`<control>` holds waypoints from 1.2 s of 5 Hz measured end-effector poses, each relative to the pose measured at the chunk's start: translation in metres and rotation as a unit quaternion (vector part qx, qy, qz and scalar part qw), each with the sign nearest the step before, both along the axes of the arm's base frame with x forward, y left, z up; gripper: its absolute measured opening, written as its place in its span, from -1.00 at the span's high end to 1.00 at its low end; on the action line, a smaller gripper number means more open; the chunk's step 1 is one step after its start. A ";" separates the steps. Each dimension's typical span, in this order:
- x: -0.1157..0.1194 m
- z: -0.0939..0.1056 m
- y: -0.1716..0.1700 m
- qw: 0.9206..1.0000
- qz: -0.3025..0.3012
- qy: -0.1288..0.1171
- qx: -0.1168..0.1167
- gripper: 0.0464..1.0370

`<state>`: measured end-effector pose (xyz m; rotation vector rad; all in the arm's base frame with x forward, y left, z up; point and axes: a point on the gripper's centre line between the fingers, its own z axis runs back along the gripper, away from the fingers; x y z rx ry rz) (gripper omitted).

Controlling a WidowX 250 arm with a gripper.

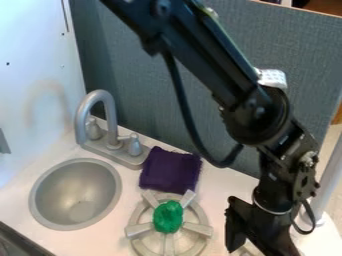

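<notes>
Black gripper (250,241), near a grey toy burner (197,229).

Gripper: low at the right of the view, angled down beside the burner; whether it stands apart or together, I cannot tell, nor whether it is clamped on anything. Green lump (167,217): one, resting on the burner's middle, among the spokes, apart from the gripper. Purple cloth (170,170): one, flat on the white counter (224,187), just behind the burner, near the grey faucet (81,127). Sink (73,192): one, round, metallic grey, set into the counter. Stage, as judged: no grasp evident on lump or cloth; contact with the lump would call for crossing sideways over the burner.
</notes>
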<state>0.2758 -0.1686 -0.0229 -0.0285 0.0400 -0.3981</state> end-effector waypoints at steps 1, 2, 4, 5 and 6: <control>0.007 -0.020 -0.013 1.000 0.006 0.007 0.006 -0.93; 0.007 -0.037 -0.024 0.999 0.023 0.027 0.024 -0.93; 0.016 -0.057 -0.020 0.994 0.050 0.048 0.078 -0.93; 0.017 -0.057 -0.018 0.994 0.055 0.045 0.084 -0.85; 0.016 -0.057 -0.017 0.994 0.048 0.050 0.085 -0.32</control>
